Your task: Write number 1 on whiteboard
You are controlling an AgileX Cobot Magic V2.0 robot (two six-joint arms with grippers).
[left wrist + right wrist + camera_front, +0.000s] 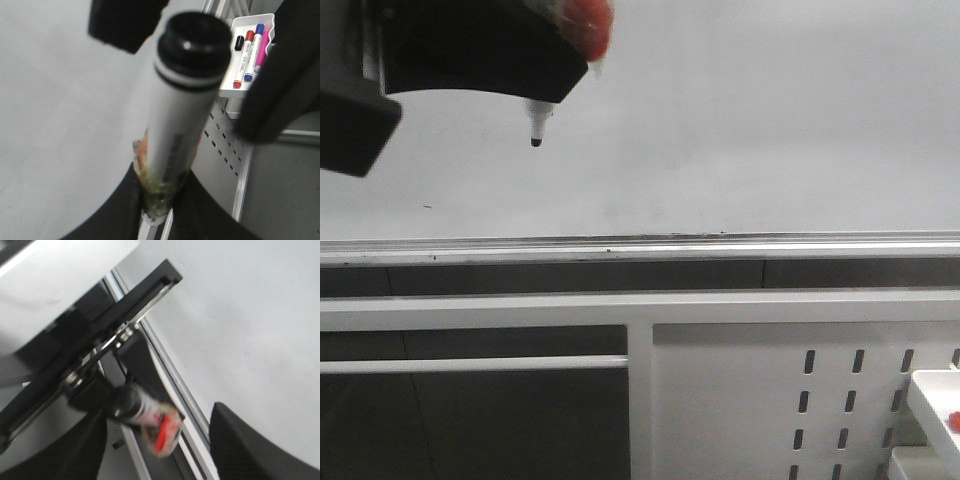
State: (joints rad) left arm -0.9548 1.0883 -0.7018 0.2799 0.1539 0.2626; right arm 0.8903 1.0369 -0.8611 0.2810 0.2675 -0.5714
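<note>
The whiteboard (740, 120) fills the upper front view, with its silver rail (640, 248) along the lower edge. My left gripper (555, 70) hangs at the top left, shut on a white marker (538, 118) with its black tip pointing down at the board. Whether the tip touches the board is unclear. In the left wrist view the marker (185, 115) stands in the left gripper (162, 200), black end cap toward the camera. My right gripper (157, 450) is open, with the held marker (145, 415) seen beyond it beside the whiteboard (240, 315). The number 1 is not in view.
Below the rail, a white perforated panel (770, 400) with slots sits at the lower right. A white tray (250, 50) holds red, blue and pink markers; its corner (935, 410) shows at the front view's right edge. A white frame bar (470, 365) crosses the lower left.
</note>
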